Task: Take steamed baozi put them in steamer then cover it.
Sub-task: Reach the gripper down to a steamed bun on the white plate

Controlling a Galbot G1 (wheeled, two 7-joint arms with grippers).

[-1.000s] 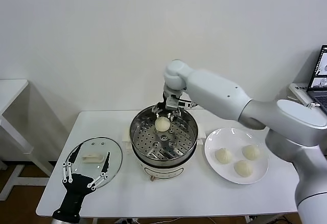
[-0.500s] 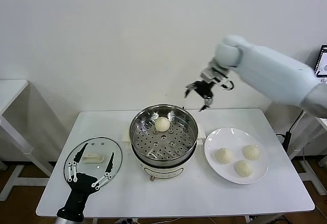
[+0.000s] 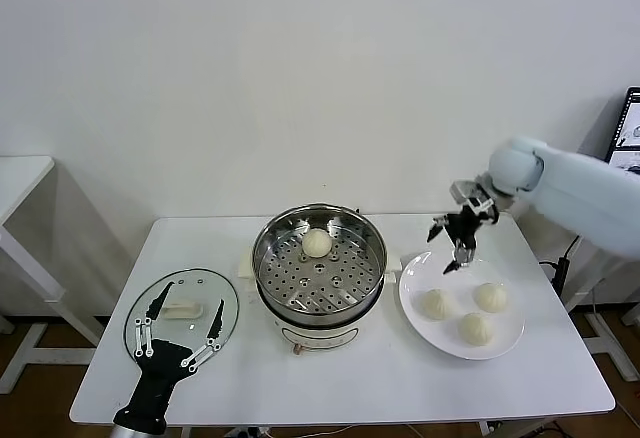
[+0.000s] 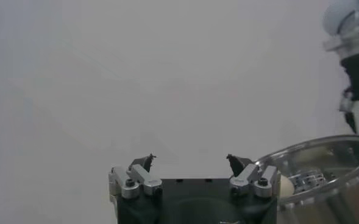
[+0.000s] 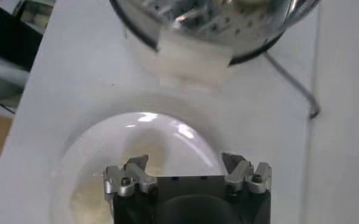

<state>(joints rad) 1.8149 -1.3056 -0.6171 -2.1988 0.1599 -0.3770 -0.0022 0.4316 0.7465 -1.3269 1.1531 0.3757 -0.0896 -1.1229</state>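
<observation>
The steamer (image 3: 330,288) stands mid-table with one baozi (image 3: 317,243) resting on its perforated tray near the far side. Three more baozi (image 3: 436,304) (image 3: 490,297) (image 3: 476,329) lie on a white plate (image 3: 420,326) to its right. My right gripper (image 3: 452,246) hangs open and empty above the plate's far-left edge; in the right wrist view the plate (image 5: 136,140) lies under that gripper (image 5: 184,160). The cover (image 3: 225,303), a glass lid with a cream handle (image 3: 180,309), lies flat at front left. My left gripper (image 3: 180,333) hovers open over it and holds nothing.
The white table (image 3: 380,388) has bare room in front of the steamer and plate. A laptop (image 3: 630,148) sits beyond the right edge. In the left wrist view the steamer's rim (image 4: 325,164) shows, with the right arm (image 4: 353,91) farther off.
My right gripper left the steamer, rose to the right, then came down over the plate. The baozi stayed on the tray. The left gripper barely shifted over the cover.
</observation>
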